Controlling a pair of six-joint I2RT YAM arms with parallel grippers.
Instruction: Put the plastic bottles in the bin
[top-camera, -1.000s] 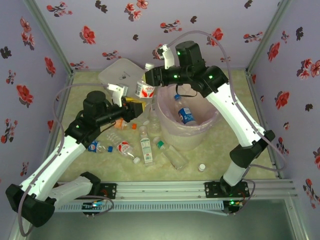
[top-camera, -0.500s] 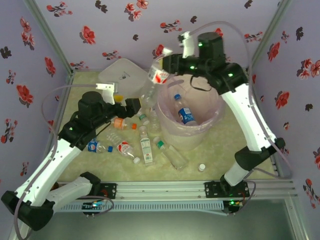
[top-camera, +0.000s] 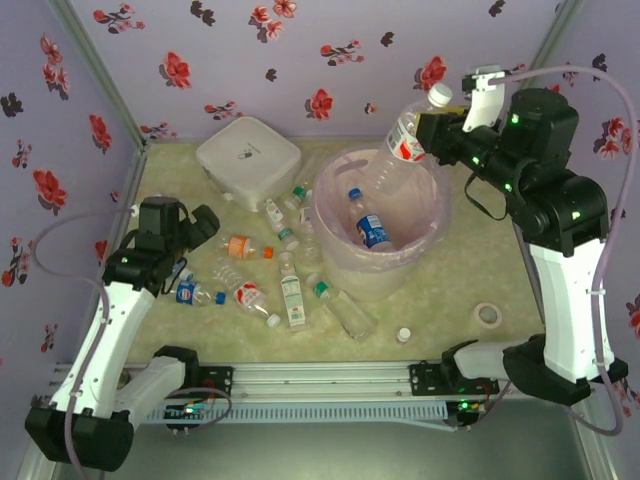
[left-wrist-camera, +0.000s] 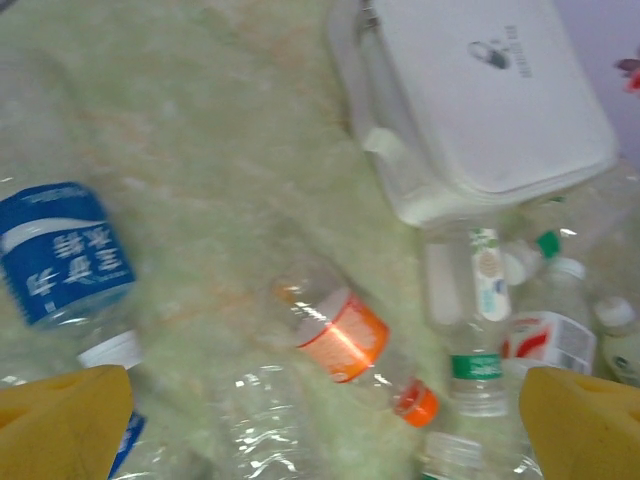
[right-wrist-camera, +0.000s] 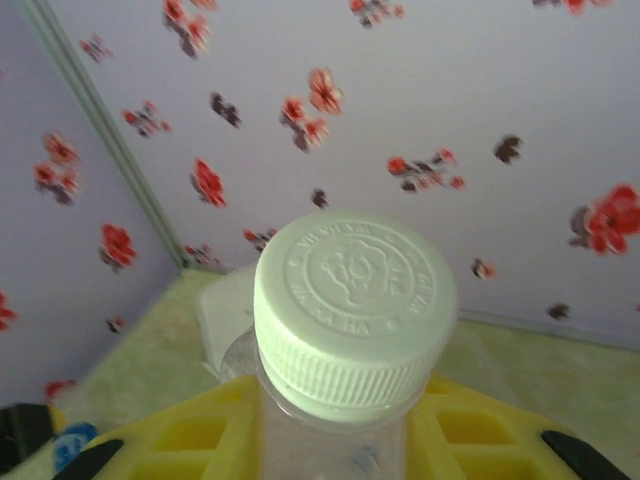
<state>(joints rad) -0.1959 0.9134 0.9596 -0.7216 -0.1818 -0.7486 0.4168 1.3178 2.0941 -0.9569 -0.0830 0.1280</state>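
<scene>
The right gripper (top-camera: 432, 128) pinches a bottle (top-camera: 398, 150) by its neck over the bin (top-camera: 335, 225), needing only release above the opening; the left gripper (top-camera: 197, 224) hangs spread above loose bottles (top-camera: 250, 297).

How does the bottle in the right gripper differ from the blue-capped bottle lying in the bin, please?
The held bottle has a white cap and a red-and-white label; the blue-capped bottle carries a blue label. The held bottle hangs tilted in the air above the bin, gripped just below its cap by the right gripper; the blue-capped bottle lies loose inside the bin. Both are clear plastic.
</scene>
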